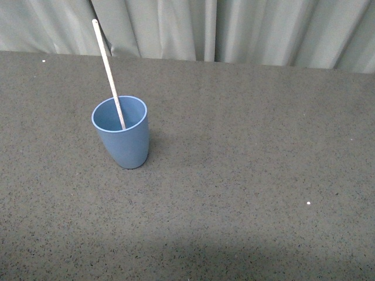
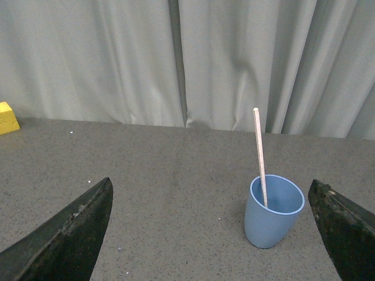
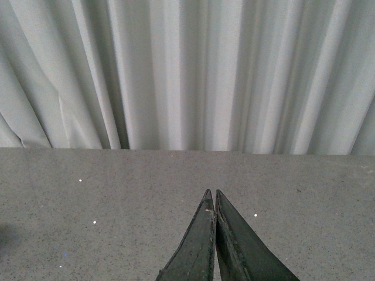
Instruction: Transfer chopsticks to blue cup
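The blue cup [image 1: 120, 133] stands upright on the dark speckled table, left of centre in the front view. A thin cream chopstick [image 1: 107, 67] stands in it, leaning to the back left, its top well above the rim. Neither arm shows in the front view. In the left wrist view the cup [image 2: 271, 212] and the chopstick [image 2: 259, 152] lie ahead, near one side of the open left gripper [image 2: 211, 190], whose jaws are spread wide and empty. The right gripper [image 3: 211, 192] is shut with nothing between its jaws, over bare table.
Grey pleated curtains [image 1: 234, 29] hang along the table's far edge. A yellow block [image 2: 7, 117] sits at the table's back edge in the left wrist view. Small white specks [image 1: 308, 203] dot the table.
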{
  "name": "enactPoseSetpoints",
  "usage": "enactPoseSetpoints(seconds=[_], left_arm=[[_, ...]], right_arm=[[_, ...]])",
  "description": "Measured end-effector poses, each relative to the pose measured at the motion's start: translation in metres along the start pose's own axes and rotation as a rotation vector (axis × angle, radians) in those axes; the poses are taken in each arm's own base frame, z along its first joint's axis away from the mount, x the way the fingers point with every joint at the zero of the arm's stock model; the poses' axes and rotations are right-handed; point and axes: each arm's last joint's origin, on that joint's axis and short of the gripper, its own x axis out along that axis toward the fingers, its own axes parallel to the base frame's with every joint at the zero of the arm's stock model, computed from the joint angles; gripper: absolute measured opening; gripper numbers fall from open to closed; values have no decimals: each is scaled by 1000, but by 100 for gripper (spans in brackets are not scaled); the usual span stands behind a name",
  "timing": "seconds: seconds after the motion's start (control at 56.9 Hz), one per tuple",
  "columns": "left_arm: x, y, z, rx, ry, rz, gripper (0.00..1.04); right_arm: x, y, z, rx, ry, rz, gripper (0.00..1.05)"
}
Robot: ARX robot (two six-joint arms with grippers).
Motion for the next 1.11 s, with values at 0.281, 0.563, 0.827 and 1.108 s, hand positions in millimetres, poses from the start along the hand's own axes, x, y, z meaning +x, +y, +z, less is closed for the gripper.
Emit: enactPoseSetpoints(seconds=[0.281, 0.563, 0.827, 1.108], left_arm=[[0, 0, 0, 0, 0, 0, 98], [0, 0, 0, 0, 0, 0, 98], [0, 0, 0, 0, 0, 0, 98], [0, 0, 0, 0, 0, 0, 98]], right_arm=[[-11, 0, -3, -1, 6, 2, 1], [-11, 0, -3, -2, 6, 2, 44], [-11, 0, -3, -2, 6, 2, 88], [-11, 0, -3, -1, 6, 2, 95]])
